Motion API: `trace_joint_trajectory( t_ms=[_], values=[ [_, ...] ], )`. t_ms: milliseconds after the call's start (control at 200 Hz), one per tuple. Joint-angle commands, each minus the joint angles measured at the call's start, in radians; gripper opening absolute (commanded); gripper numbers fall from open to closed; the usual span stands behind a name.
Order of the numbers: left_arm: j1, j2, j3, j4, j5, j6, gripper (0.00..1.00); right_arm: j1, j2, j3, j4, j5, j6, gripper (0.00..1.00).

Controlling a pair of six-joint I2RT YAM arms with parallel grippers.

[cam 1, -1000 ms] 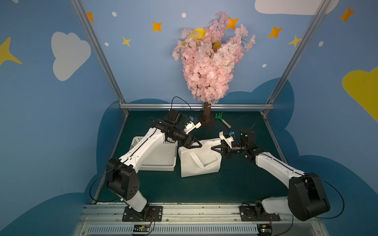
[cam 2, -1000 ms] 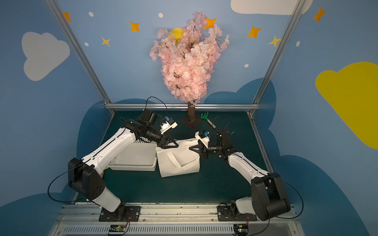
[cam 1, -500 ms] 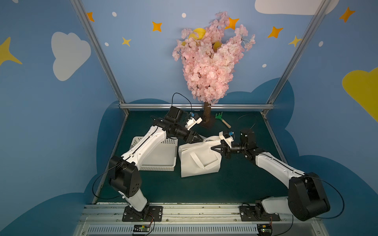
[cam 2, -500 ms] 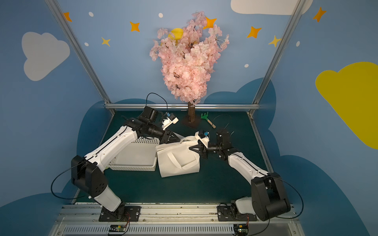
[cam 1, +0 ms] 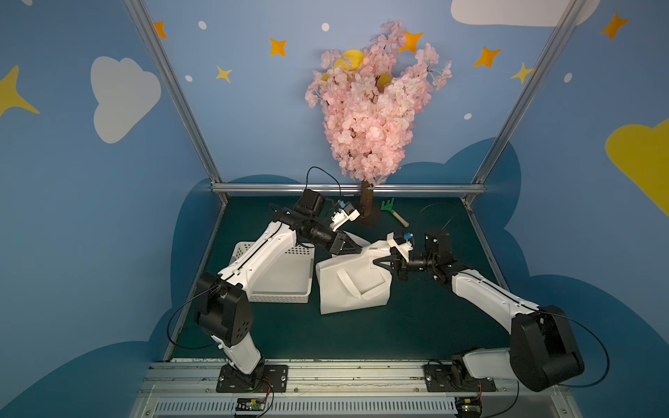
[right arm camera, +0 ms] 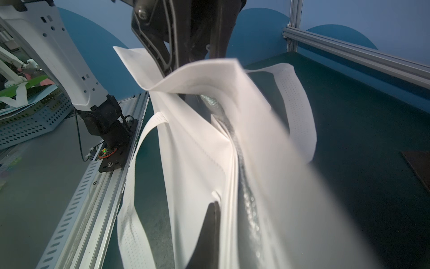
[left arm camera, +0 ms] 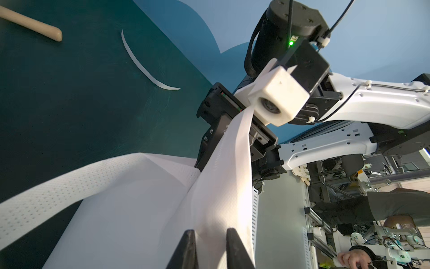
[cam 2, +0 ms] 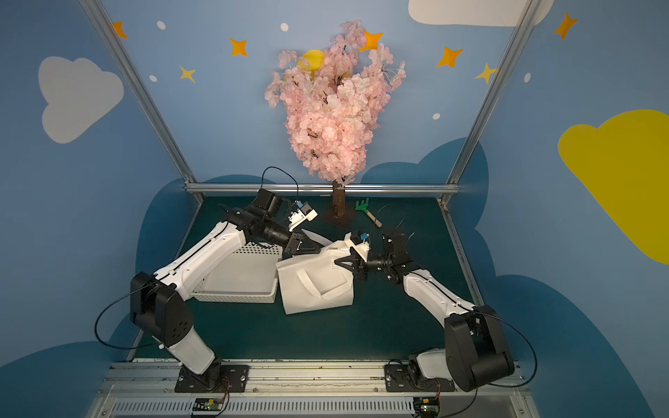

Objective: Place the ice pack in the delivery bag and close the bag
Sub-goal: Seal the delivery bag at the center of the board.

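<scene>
Right end effector (cam 1: 378, 261) tight on bag (cam 1: 338, 302)

The delivery bag (right arm camera: 302, 198) is blurred up close.

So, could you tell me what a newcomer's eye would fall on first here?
The tall pink blossom tree at the back of the table catches the eye first. Next comes the white bag at the centre, the right gripper pinching one end of its rim and the left gripper at the other. A white basket stands beside it, on the robot's left.
</scene>
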Motion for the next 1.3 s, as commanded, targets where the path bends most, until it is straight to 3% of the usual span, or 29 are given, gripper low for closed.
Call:
trace_joint_trajectory(
  t_ms=[0,165,310,501,601,826,1297],
  values=[
    [-0.006,-0.007,-0.003,-0.039,0.048,0.017,0.26,0.002,-0.015,0.011,-0.011,0.049,0.004,0.00],
    [-0.007,-0.009,-0.008,-0.034,0.055,-0.006,0.25,0.004,-0.017,0.008,-0.010,0.049,0.005,0.00],
    [-0.004,0.002,-0.001,-0.015,-0.021,-0.052,0.27,0.009,-0.022,0.007,-0.010,0.045,0.002,0.00],
    [0.002,0.043,0.045,-0.026,-0.061,-0.089,0.41,0.016,-0.027,0.007,-0.020,0.052,-0.005,0.00],
    [-0.003,0.049,0.052,-0.034,-0.035,-0.078,0.41,0.018,-0.028,0.006,-0.024,0.058,-0.009,0.00],
    [-0.021,0.042,0.036,-0.069,-0.006,-0.039,0.30,0.018,-0.032,-0.002,-0.010,0.083,-0.009,0.00],
    [-0.083,0.005,0.046,-0.163,-0.223,0.075,0.24,0.020,-0.041,-0.003,-0.017,0.109,-0.005,0.00]
  ],
)
